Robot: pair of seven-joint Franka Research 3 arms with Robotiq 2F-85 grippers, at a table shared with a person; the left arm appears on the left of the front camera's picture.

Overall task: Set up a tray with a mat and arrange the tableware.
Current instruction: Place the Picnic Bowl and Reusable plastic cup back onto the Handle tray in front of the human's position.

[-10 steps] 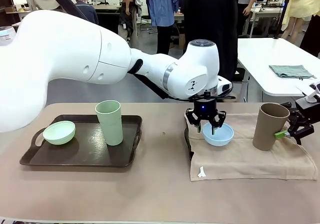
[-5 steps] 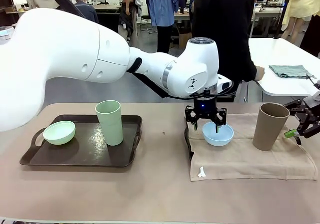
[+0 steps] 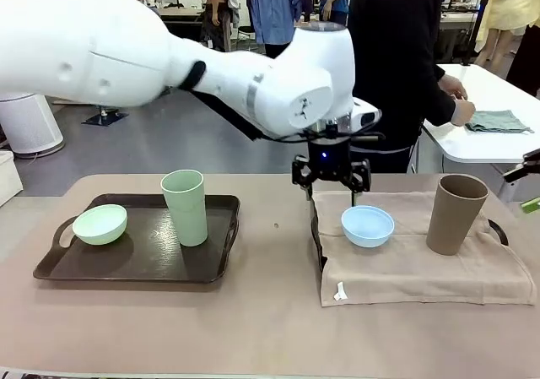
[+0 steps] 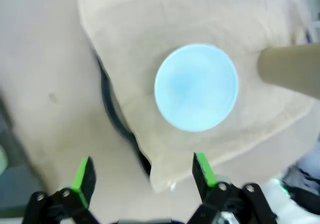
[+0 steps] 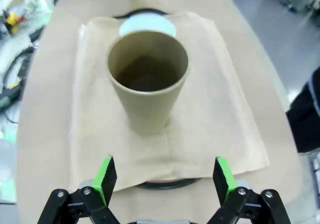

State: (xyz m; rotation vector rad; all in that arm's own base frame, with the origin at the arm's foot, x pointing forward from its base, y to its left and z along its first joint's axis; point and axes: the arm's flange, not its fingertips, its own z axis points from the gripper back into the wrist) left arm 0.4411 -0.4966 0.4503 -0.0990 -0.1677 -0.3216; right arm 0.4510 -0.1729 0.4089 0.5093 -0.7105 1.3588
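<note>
My left gripper (image 3: 331, 190) hangs open just above and behind the pale blue bowl (image 3: 368, 225), which sits on the beige mat (image 3: 413, 261). The mat covers a dark tray whose rim (image 3: 316, 237) shows at its left. In the left wrist view the open gripper (image 4: 143, 173) hovers beside the bowl (image 4: 196, 87), nothing between its fingers. The brown cup (image 3: 455, 213) stands upright on the mat's right part. In the right wrist view my right gripper (image 5: 164, 176) is open, pulled back from the cup (image 5: 148, 84). A second dark tray (image 3: 143, 265) at left holds a pale green bowl (image 3: 99, 224) and a pale green cup (image 3: 185, 207).
A person in black (image 3: 392, 58) stands at the table's far side, hand on a green cloth (image 3: 496, 121) on a white side table. Bare tabletop (image 3: 270, 328) lies between the two trays and along the near edge.
My left gripper has opened, let go of the blue bowl and risen up and back. My right gripper has drawn away to the right from the brown cup.
</note>
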